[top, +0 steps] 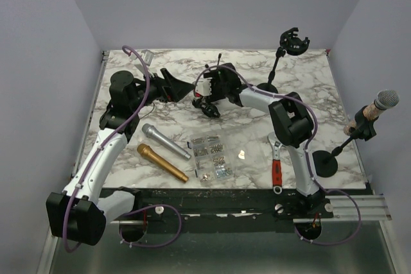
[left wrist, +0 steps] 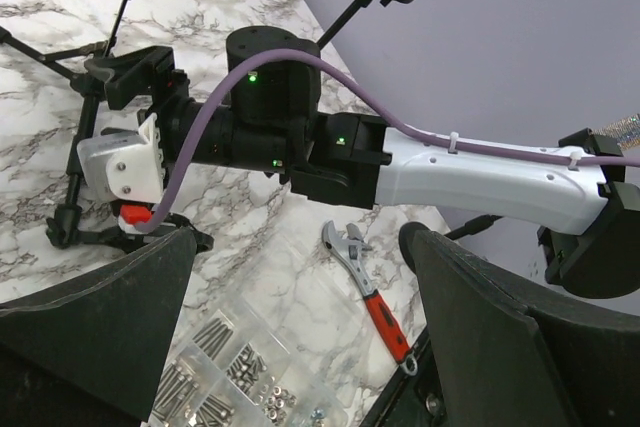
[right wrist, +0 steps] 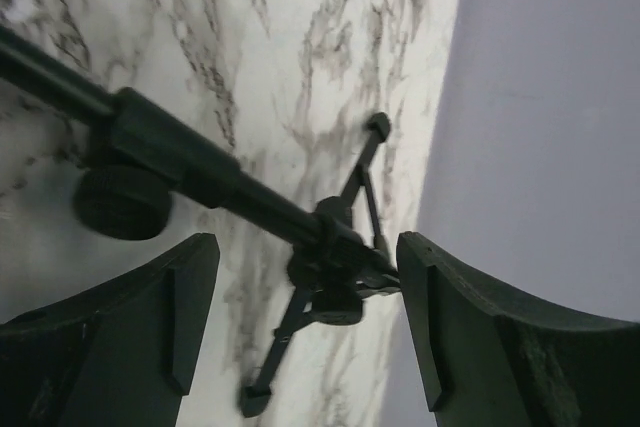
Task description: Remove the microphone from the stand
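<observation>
We see the right claw (right wrist: 305, 247) released, its fingers spread wide. A black tripod stand (right wrist: 200, 172) lies on the marble table (top: 308, 75) across the gap between them, though we cannot tell whether either finger touches it. The left claw (top: 178, 86) is released too, with nothing between its fingers, and sits just to the left of the right claw, pointing toward it.

The microphone (top: 384, 101) (grey mesh head, tilted) is clipped into the round-based stand (top: 325, 162), well apart from both claws and far to the right claw's right, at the table's edge. Nearer the arm bases than the claws lie a silver microphone (top: 166, 140), a gold microphone (top: 162, 162), a clear screw box (top: 210, 155) and a red-handled wrench (top: 277, 168). Any lettering on them is too small for us to read.
</observation>
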Controlling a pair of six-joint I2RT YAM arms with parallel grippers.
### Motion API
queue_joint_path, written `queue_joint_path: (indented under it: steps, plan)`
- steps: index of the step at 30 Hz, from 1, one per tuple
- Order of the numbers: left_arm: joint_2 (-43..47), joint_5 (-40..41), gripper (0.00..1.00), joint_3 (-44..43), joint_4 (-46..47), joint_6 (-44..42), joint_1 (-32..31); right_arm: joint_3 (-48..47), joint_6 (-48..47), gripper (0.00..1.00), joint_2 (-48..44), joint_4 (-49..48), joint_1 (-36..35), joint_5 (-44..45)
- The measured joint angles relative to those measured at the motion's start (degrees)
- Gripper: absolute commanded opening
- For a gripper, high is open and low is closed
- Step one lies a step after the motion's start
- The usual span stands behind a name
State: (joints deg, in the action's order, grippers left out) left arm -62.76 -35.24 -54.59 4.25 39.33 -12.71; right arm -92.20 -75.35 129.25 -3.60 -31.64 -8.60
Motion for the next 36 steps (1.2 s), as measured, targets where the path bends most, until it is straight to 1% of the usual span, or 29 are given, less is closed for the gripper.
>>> queue_joint_path:
  steps: [5, 8, 11, 14, 16, 17, 18, 19, 21, 23, 26, 29, 31, 33, 34, 36]
  plan:
    - [0.0, -0.1, 0.93, 0.0, 0.4, 0.0, 0.0, 1.6, -13.0, 0.82, 1.6, -5.6, 0.7, -0.7]
    - [-0.2, -0.2, 0.93, 0.0, 0.5, 0.1, 0.0, 2.8, -18.7, 0.82, 3.1, -9.2, 0.5, -1.6]
    - [-0.6, -0.4, 0.93, 0.0, 0.7, 0.4, 0.2, 3.4, -22.8, 0.79, 3.6, -11.6, 0.3, -2.4]
    - [-1.2, -1.0, 0.93, 0.2, 1.5, 1.3, 0.7, 3.6, -25.0, 0.72, 4.0, -14.3, 0.2, -3.4]
    - [-1.5, -1.4, 0.93, 0.4, 2.0, 1.8, 1.1, 3.6, -26.0, 0.65, 4.8, -16.0, 0.0, -3.7]
    - [-1.6, -1.5, 0.93, 0.5, 2.2, 2.2, 1.2, 3.6, -26.1, 0.6, 5.4, -16.5, 0.0, -3.7]
    - [-1.7, -1.6, 0.93, 0.5, 2.3, 2.3, 1.4, 3.6, -26.1, 0.5, 6.1, -16.9, -0.1, -4.0]
    - [-1.8, -1.7, 0.93, 0.7, 2.5, 2.4, 1.4, 3.6, -25.9, 0.43, 6.8, -17.9, -0.2, -4.2]
    - [-1.8, -1.7, 0.93, 0.7, 2.5, 2.5, 1.5, 3.7, -24.9, 0.31, 7.0, -18.4, -0.2, -5.1]
    - [-1.9, -1.8, 0.93, 0.7, 2.6, 2.6, 1.5, 3.8, -22.5, 0.23, 7.0, -19.6, -0.3, -5.8]
    - [-1.9, -1.9, 0.93, 0.7, 2.6, 2.5, 1.7, 4.0, -18.5, 0.2, 6.9, -21.7, -0.5, -6.1]
    - [-1.9, -1.9, 0.93, 0.7, 2.6, 2.6, 1.8, 4.5, -14.4, 0.19, 6.5, -23.5, -0.7, -6.1]
    - [-1.8, -1.9, 0.93, 0.7, 2.6, 2.5, 1.8, 5.0, -10.3, 0.17, 5.7, -24.2, -0.7, -6.1]
    - [-1.8, -1.9, 0.93, 0.7, 2.6, 2.5, 1.8, 5.3, -4.5, 0.04, 4.4, -24.3, -0.7, -6.1]
    - [-1.7, -1.9, 0.93, 0.7, 2.6, 2.5, 1.8, 5.3, -1.0, 0.01, 3.7, -24.1, -0.7, -6.2]
    - [-1.5, -1.9, 0.93, 0.7, 2.6, 2.5, 1.8, 4.5, 6.4, 0.01, 2.7, -22.6, -0.7, -6.3]
